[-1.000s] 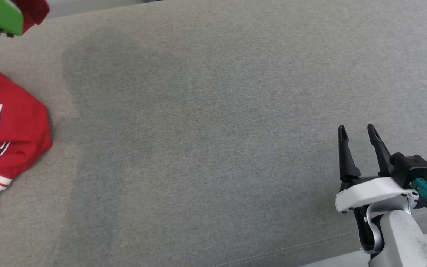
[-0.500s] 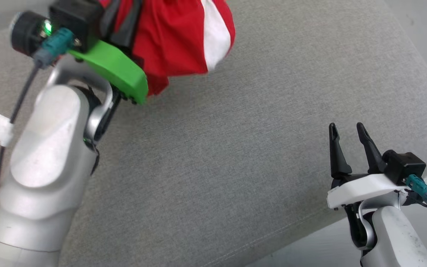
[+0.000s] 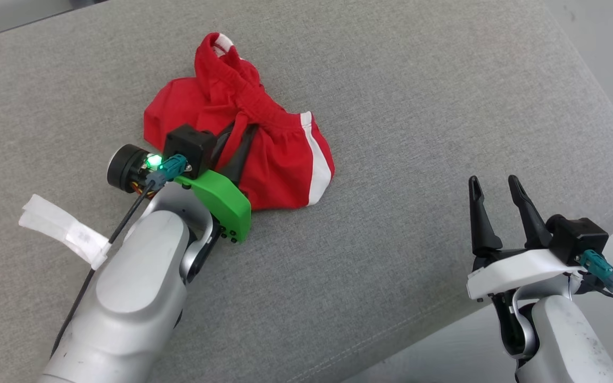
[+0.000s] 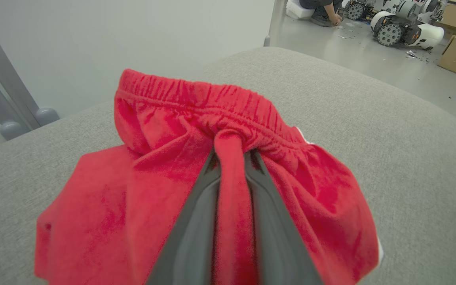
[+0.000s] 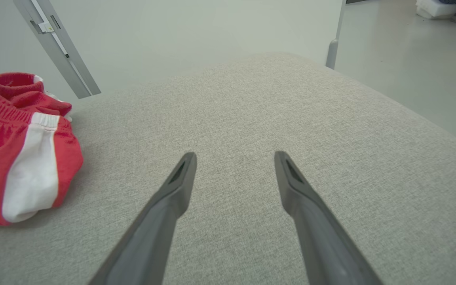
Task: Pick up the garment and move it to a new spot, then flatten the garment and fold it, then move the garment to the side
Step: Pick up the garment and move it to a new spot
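Red with a white side stripe, the garment lies in a bunched heap on the grey cushion, toward the far left part of it in the head view. It looks like a pair of shorts, though the crumpling hides its full outline. The left gripper is buried in the heap from the near side. Its jaws stand close together and pinch a narrow fold of red cloth just below the elastic waistband, which runs crosswise in front of the fingertips in the left wrist view. The heap rests on the cushion rather than hanging, so the carry to a new spot seems about done and flattening is likely the next step.

The right gripper hovers near the cushion's near right edge with its jaws spread wide and nothing between them. The garment lies to its left and a little farther off, well apart from it, with the white stripe on the side that faces it. The heap's long axis runs from its far end, where a loop of waistband sticks up, back toward the near right. The left arm is plainly the nearer one. To spread the cloth, the right arm would probably have to reach left across bare cushion to the striped edge.
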Controlling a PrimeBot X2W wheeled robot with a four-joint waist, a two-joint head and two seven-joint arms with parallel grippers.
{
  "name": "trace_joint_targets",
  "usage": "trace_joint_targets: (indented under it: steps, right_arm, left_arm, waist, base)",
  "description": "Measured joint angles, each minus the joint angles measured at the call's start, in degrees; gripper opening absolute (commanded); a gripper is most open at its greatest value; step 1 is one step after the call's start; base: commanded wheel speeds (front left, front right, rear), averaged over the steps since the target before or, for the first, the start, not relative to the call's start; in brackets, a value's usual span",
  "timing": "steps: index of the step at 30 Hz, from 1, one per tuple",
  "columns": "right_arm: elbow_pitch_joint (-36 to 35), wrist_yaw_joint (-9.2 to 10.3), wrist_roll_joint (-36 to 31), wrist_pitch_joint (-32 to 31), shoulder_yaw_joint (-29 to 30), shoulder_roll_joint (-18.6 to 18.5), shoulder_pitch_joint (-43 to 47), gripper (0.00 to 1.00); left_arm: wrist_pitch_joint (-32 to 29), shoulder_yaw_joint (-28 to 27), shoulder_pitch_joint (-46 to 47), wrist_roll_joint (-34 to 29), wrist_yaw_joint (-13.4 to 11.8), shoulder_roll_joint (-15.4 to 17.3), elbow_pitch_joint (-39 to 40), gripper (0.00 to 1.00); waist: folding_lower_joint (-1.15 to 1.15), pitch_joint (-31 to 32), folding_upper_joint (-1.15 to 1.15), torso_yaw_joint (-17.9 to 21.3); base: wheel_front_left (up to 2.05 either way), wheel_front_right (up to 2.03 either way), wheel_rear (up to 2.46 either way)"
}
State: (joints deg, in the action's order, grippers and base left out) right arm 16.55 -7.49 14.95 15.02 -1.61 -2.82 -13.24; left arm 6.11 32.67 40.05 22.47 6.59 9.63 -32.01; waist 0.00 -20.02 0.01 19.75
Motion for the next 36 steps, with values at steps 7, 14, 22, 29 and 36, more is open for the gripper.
trace_joint_targets:
  steps: [7,14,22,29,36]
  right_arm:
    - [0.8,0.01,-1.8,0.0,0.2,0.0,1.0,1.00]
    - [0.4,0.01,-3.8,0.0,0.8,0.0,2.4,1.00]
    - [0.2,0.01,-5.5,0.0,1.2,0.0,3.9,1.00]
    - [-0.4,0.01,-6.4,-0.3,1.2,0.0,5.0,1.00]
    - [-2.2,0.01,-7.2,-1.9,1.8,0.0,6.8,1.00]
  left_arm:
    - [5.2,-0.8,1.7,0.7,0.0,-0.8,-1.4,1.00]
    - [7.6,-4.5,-0.3,2.1,-2.2,1.9,0.7,1.00]
    - [8.7,-10.3,-8.6,3.2,-6.3,5.8,7.7,1.00]
    - [8.9,-14.9,-18.4,3.1,-9.4,8.5,15.1,1.00]
    - [9.0,-19.7,-28.9,3.2,-11.0,10.0,22.1,1.00]
  waist:
    - [0.00,3.9,0.00,-2.3]
    - [0.00,7.4,0.00,-5.9]
    - [0.00,11.3,0.00,-10.6]
    - [0.00,14.2,0.00,-14.1]
    - [0.00,17.0,0.00,-17.0]
  base:
    - [0.00,0.00,0.00]
    - [0.00,0.00,0.00]
    - [0.00,0.00,0.00]
    - [0.00,0.00,0.00]
    - [0.00,0.00,0.00]
